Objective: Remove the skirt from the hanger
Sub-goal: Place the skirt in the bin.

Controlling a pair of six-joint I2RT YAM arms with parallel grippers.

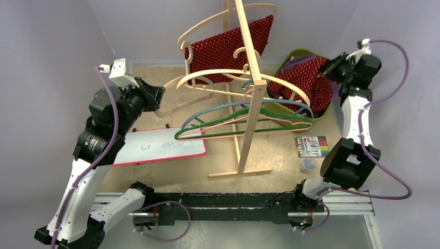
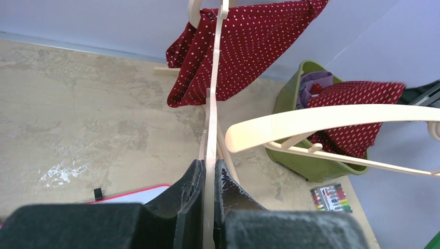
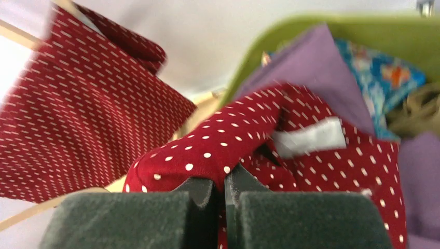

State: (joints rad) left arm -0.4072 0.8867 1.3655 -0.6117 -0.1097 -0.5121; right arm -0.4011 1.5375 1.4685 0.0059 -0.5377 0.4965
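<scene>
Rack (image 1: pixel 252 98) centre, skirt (image 1: pixel 228 46) hung on it; whiteboard (image 1: pixel 161 148) left; basket (image 1: pixel 300 51) right (markers (image 1: pixel 312 146) before basket).

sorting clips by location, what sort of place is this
Probably a robot lab test cell: plain partition walls box in the table, the arms' bases sit on a metal rail, and staged props include a wooden hanger rack and a green bin of clothes.

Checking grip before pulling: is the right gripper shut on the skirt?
Shut. The right gripper pinches a fold of the red dotted skirt, above the green bin.
</scene>
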